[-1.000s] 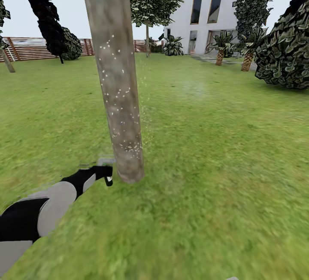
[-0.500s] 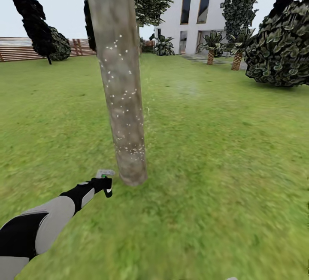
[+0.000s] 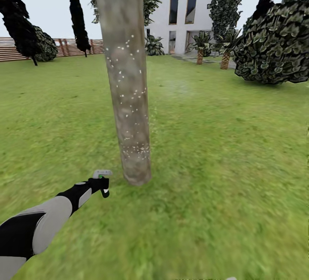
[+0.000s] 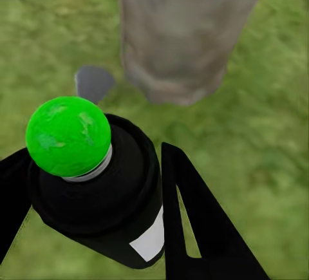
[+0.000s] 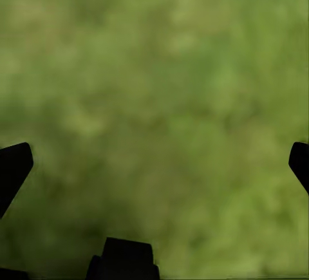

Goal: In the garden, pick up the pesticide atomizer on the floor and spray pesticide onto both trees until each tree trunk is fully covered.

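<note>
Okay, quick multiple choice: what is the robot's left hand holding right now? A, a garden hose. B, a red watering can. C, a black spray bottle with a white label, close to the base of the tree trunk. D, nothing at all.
C: in the left wrist view the left hand has its fingers either side of the black pesticide atomizer, white label showing, with the tree trunk base just ahead.

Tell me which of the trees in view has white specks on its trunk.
The bare grey-brown tree trunk right beside the left gripper, which holds the pesticide atomizer. The distant conifers and palms show no specks.
</note>
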Tool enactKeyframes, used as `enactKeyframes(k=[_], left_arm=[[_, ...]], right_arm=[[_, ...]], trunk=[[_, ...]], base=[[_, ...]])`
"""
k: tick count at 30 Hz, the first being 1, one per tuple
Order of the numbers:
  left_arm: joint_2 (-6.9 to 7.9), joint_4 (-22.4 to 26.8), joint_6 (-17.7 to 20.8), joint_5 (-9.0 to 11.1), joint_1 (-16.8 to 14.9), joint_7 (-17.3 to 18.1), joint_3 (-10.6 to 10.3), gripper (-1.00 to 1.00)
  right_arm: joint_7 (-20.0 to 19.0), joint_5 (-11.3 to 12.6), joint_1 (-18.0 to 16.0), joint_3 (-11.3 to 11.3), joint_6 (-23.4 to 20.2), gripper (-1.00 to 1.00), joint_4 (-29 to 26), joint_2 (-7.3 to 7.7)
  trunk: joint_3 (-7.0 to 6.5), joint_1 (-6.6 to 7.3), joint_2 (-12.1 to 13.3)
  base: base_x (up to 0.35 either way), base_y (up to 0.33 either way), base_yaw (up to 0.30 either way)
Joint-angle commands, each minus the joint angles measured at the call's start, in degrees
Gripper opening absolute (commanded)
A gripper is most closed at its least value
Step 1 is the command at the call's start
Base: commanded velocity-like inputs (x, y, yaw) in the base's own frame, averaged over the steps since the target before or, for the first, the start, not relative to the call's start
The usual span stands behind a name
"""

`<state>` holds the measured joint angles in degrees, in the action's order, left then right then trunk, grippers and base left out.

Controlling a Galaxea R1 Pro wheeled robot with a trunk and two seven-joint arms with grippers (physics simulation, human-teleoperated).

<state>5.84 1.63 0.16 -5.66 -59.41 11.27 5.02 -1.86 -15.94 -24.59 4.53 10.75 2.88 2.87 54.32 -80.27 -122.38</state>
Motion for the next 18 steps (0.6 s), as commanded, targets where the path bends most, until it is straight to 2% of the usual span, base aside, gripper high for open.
enactKeyframes(k=[1,11,18], left_arm=[[0.03,0.04,0.02,-0.58,0.0,0.23,0.52,-1.0],[0.05,0.04,0.02,-0.58,0.0,0.25,0.51,-1.0],[0.05,0.04,0.02,-0.58,0.0,0.25,0.51,-1.0]], right_arm=[[-0.08,-0.39,-0.11,0.48,0.41,1.0,0.25,0.03],[-0.08,-0.39,-0.11,0.48,0.41,1.0,0.27,0.01],[-0.08,-0.4,-0.11,0.56,0.56,1.0,0.2,0.05]], trunk=[[0.04,0.01,-0.02],[0.04,0.01,-0.02],[0.04,0.01,-0.02]], base=[[-0.003,0.35,-0.233],[0.0,0.35,-0.274],[0.0,0.35,-0.189]])
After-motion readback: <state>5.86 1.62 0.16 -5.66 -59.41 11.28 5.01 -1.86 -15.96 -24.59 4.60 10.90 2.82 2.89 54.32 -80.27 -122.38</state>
